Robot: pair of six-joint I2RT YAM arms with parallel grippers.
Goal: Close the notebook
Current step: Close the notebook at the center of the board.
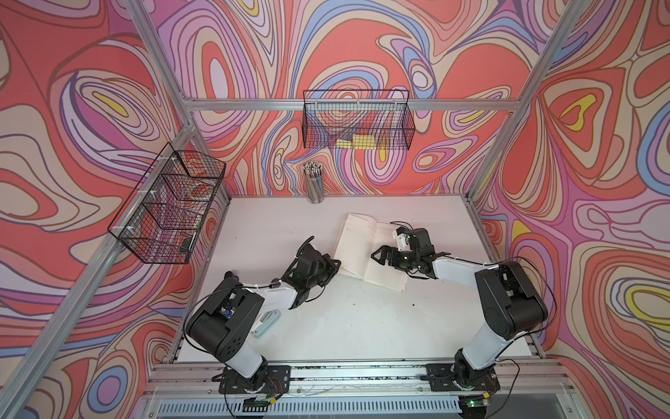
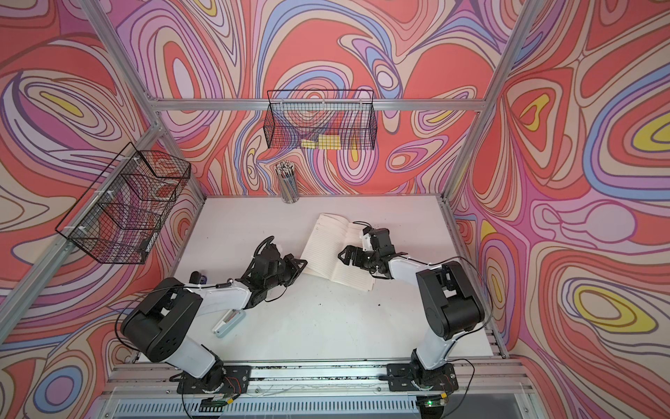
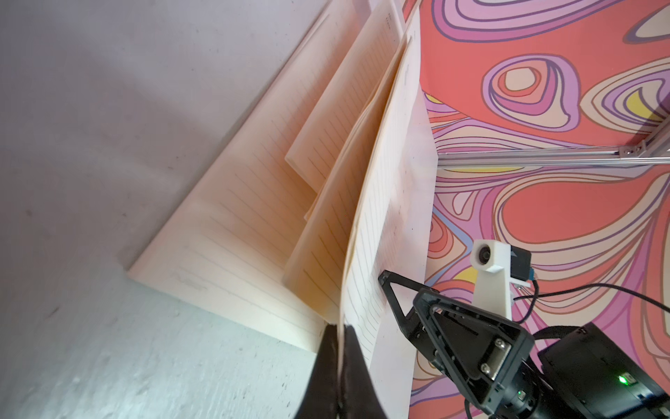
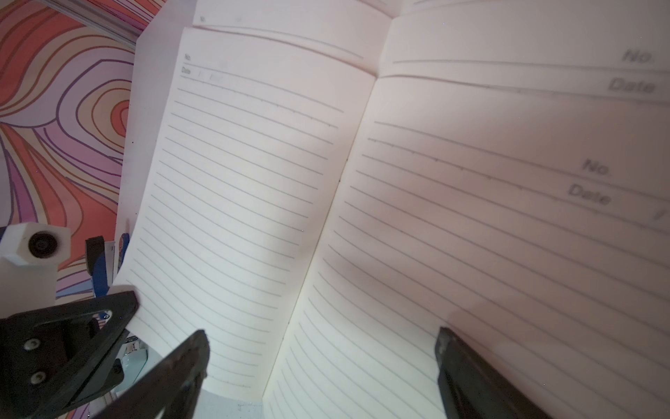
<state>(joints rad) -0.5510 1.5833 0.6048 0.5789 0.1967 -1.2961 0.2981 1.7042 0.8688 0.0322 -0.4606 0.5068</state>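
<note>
The notebook (image 1: pixel 357 246) (image 2: pixel 326 250) lies open on the white table, its cream lined pages facing up. My left gripper (image 1: pixel 335 263) (image 2: pixel 302 263) is at its near left corner. In the left wrist view this gripper (image 3: pixel 340 328) is shut on the edge of a lined page (image 3: pixel 377 203), which stands lifted above the flat pages of the notebook (image 3: pixel 235 232). Two more leaves fan up between them. My right gripper (image 1: pixel 380 254) (image 4: pixel 322 337) hangs open over the spread, its fingers either side of the notebook's (image 4: pixel 326 181) centre fold, with nothing between them.
A cup of pencils (image 1: pixel 314 183) stands at the back edge of the table (image 1: pixel 362 326). Wire baskets hang on the back wall (image 1: pixel 357 119) and the left frame (image 1: pixel 170 206). A pale flat object (image 1: pixel 266 323) lies under my left arm.
</note>
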